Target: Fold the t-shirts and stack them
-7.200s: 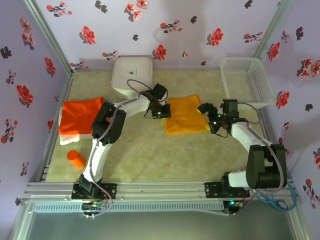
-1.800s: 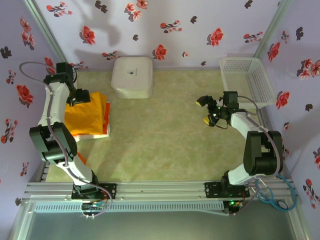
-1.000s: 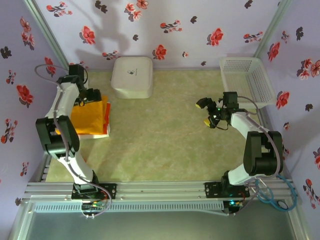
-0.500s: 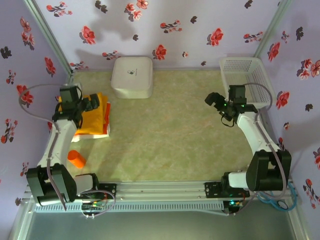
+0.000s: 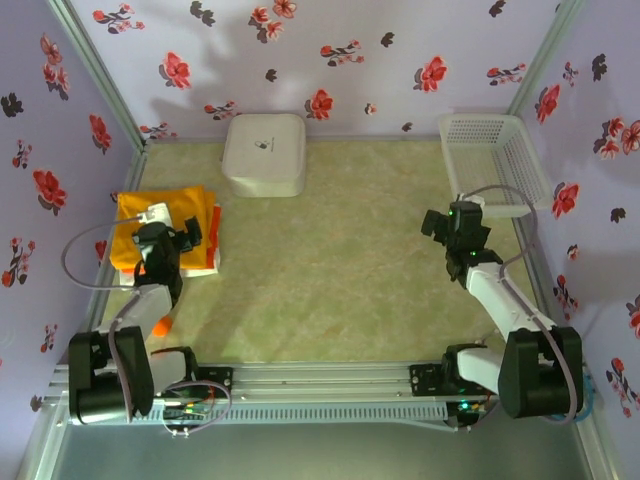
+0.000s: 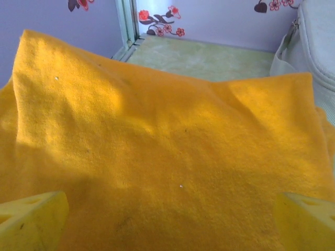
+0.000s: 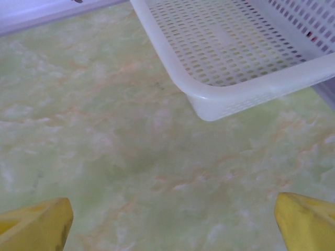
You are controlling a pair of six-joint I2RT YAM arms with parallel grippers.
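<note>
- at the left edge of the desk (image 5: pixel 330 270), close to the side wall, a stack of folded t-shirts.
- on top, the yellow shirt (image 5: pixel 128 235), broad and flat with a few soft creases.
- under it, a red shirt (image 5: pixel 212 232), seen as a narrow strip along the stack's right edge.
- at the bottom, a white shirt (image 5: pixel 205 268), peeking out at the near right corner.
- over the near part of the stack, the left fingers (image 6: pixel 32 220), spread wide and gripping nothing, with yellow cloth across the whole gap between them in the wrist view.
- touching the cloth or above it: cannot tell.
- past the stack in that same view, part of a white box (image 6: pixel 309 47) at the right and the corner of the flowered walls.
- seen from above, that box at the back of the desk, apart from the stack.
- on the right side, the right fingers (image 7: pixel 36 225), likewise spread wide and empty, over bare desk.
- just ahead of them, the near corner of a white basket (image 7: pixel 235 57), set in the desk's far right corner.
- beside the left arm toward the front edge, a small orange object (image 5: pixel 162 323), mostly hidden.
</note>
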